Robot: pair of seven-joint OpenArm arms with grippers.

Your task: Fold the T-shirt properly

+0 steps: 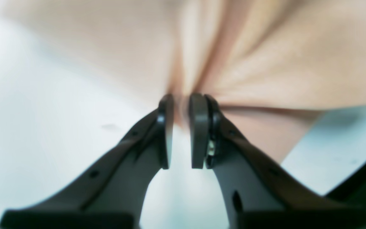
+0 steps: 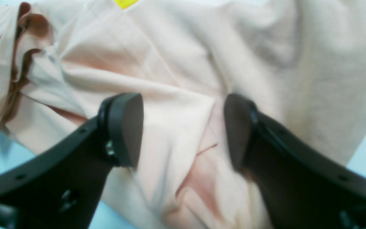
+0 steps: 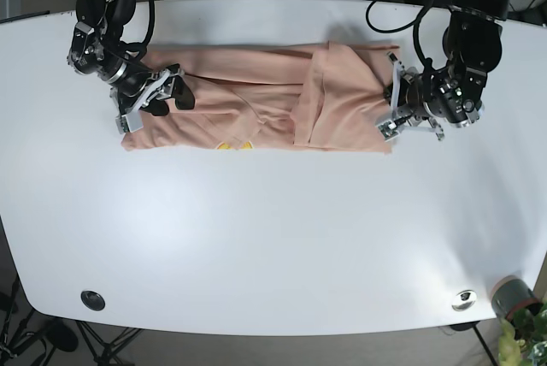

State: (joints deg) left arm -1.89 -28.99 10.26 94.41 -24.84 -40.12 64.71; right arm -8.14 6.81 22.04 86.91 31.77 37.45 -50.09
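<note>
Peach cotton T-shirt (image 3: 256,101), limp, light, folded lengthwise near desk (image 3: 273,229) far edge. Left gripper (image 1: 180,127) pinching its hem; right gripper (image 2: 183,130) spread wide above cloth. Best grasped at corners.

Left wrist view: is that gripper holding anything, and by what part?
Yes. The left gripper is shut on the peach cotton T-shirt, pinching a bunched fold at its edge. The right gripper is open, holding nothing.

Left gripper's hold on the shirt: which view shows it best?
Left wrist view: the left gripper is shut on a bunched fold of the T-shirt. The base view shows it small at the shirt's edge; the right wrist view doesn't show it.
</note>
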